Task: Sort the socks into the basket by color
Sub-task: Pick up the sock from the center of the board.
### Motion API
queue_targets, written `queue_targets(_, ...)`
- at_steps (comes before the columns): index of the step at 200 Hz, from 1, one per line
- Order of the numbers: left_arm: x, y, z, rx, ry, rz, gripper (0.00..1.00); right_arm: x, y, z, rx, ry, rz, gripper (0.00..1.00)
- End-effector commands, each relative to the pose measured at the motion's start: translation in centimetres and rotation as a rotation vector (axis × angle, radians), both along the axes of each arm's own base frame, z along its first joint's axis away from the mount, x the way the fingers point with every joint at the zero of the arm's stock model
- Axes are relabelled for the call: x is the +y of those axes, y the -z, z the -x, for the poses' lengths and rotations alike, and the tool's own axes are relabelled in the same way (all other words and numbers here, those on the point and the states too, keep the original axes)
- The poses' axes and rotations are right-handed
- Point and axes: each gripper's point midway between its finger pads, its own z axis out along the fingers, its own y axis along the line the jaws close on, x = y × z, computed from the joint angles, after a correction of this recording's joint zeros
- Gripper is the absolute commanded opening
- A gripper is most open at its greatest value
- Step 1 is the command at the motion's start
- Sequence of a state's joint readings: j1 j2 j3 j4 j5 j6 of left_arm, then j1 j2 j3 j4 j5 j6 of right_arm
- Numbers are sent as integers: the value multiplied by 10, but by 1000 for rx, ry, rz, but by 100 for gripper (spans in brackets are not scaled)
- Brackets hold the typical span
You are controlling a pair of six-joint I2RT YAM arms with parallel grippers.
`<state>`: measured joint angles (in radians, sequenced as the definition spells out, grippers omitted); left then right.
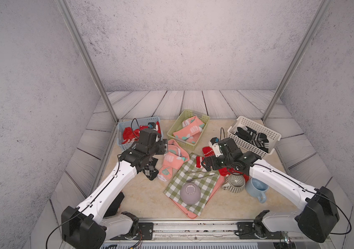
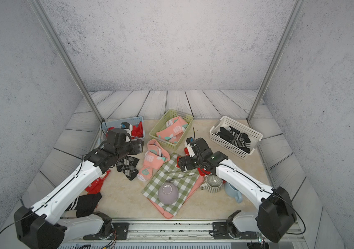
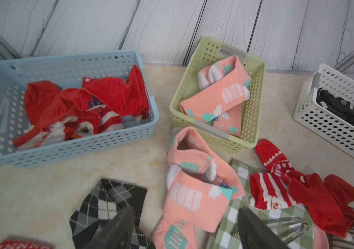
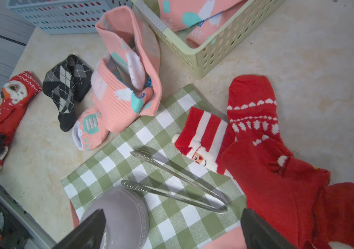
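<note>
Red socks (image 3: 81, 101) fill the blue basket (image 1: 121, 129), pink ones (image 3: 217, 94) the green basket (image 1: 171, 132), black ones (image 1: 251, 135) the white basket (image 1: 255, 127). Loose pink socks (image 1: 171, 159) lie mid-table beside a black-grey argyle sock (image 1: 151, 170). My left gripper (image 3: 184, 228) hovers open over the pink socks (image 3: 193, 194), holding nothing. More red socks (image 4: 258, 120), one striped with a Santa (image 4: 204, 133), lie beside my right gripper (image 4: 173, 232), which stands open and empty over the checked cloth. Under the left arm lie red socks (image 2: 97, 183) and a black sock (image 2: 87, 203).
A green-and-white checked cloth (image 1: 195, 166) covers a pink tray (image 1: 219, 183) and carries metal tongs (image 1: 199, 173) and an upturned lilac bowl (image 1: 190, 194). A striped mug (image 1: 235, 183) and a blue mug (image 1: 257, 188) stand under the right arm.
</note>
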<state>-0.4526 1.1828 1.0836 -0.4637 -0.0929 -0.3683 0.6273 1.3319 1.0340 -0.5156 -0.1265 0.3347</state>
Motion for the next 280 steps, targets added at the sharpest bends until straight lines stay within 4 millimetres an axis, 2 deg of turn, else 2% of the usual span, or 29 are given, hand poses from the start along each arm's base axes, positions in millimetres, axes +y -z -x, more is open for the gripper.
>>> queue_targets(1, 13, 11, 17, 44, -40, -8, 79, 3, -2, 2, 19, -27, 10, 100)
queue_targets(30, 21, 22, 35, 70, -57, 15, 79, 2, -2, -2, 7, -14, 26, 94)
queue_targets(63, 22, 35, 45, 106, -59, 26, 79, 5, -8, -11, -8, -10, 37, 88)
queue_targets(89, 21, 39, 48, 106, -51, 41, 78, 10, -11, -16, -10, -25, 42, 87)
queue_targets(110, 19, 45, 50, 126, -48, 50, 78, 2, -10, -23, -27, 10, 97, 93)
queue_targets(134, 19, 49, 52, 135, -44, 58, 78, -14, 5, -31, -6, 53, 218, 95)
queue_targets(154, 19, 54, 55, 147, -46, 63, 78, -15, 21, -34, 34, 55, 266, 94)
queue_targets(191, 17, 57, 58, 153, -34, 76, 76, -22, 51, -50, 76, 101, 340, 86)
queue_targets(207, 17, 58, 58, 152, -33, 74, 76, -27, 59, -59, 88, 128, 358, 76)
queue_targets(227, 18, 59, 59, 152, -35, 70, 76, -35, 67, -68, 91, 150, 397, 74)
queue_targets(280, 15, 56, 57, 144, -25, 81, 76, -52, 98, -62, 170, 153, 460, 72)
